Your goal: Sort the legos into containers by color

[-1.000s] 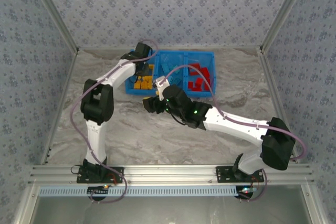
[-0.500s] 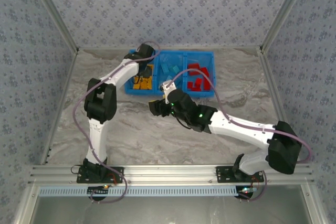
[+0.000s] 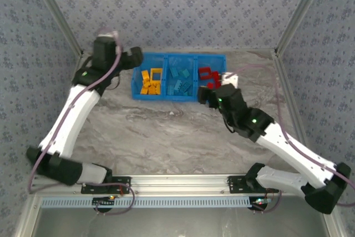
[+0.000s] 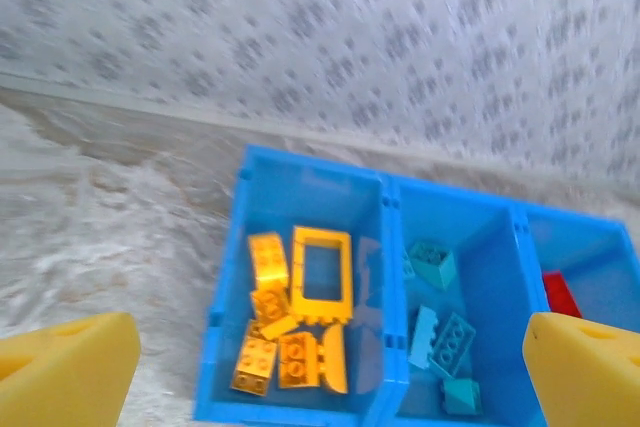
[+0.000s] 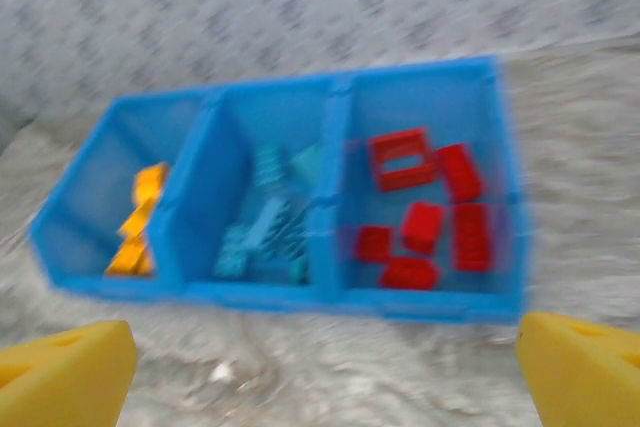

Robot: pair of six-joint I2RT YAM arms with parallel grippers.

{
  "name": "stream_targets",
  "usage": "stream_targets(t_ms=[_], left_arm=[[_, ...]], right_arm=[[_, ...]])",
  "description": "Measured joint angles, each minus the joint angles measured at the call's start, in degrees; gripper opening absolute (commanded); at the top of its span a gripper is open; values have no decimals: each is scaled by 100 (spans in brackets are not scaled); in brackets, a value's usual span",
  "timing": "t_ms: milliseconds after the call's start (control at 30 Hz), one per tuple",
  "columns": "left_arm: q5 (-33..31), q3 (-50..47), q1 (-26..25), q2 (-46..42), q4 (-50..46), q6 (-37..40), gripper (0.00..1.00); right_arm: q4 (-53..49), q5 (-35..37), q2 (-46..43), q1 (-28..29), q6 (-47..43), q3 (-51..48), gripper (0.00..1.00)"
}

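The blue container stands at the back of the table with three compartments. Yellow legos fill its left part, light blue legos the middle, red legos the right. My left gripper hovers by the bin's back left corner, open and holding nothing. The left wrist view looks down on the container, a yellow frame piece and light blue legos, with the left gripper spread wide. My right gripper hangs open at the bin's front right. Its wrist view shows the right gripper above bare table, with the container and red legos beyond.
The marble tabletop is walled in by patterned panels and slanted aluminium posts. A metal rail carries both arm bases along the near edge. A small white speck lies in front of the bin.
Both arms have drawn back from the bin: the left swung out to the back left, the right moved rightward. Both grippers opened wider.
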Motion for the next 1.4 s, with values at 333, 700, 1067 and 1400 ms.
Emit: stream_targets(t_ms=[333, 700, 1067, 1400], left_arm=[[-1794, -4328, 402, -2437, 1329, 883, 98], [-2061, -6413, 938, -1355, 3486, 1891, 98], [-1335, -5226, 1526, 1060, 5174, 2472, 98], [-938, -6708, 1751, -136, 6623, 2308, 98]], right_arm=[[448, 994, -455, -2304, -979, -2144, 100], [3091, -461, 577, -3641, -1932, -3471, 100], [5278, -2068, 2361, -4360, -2771, -3364, 100], [6852, -3069, 2981, -4756, -2900, -3727, 100]])
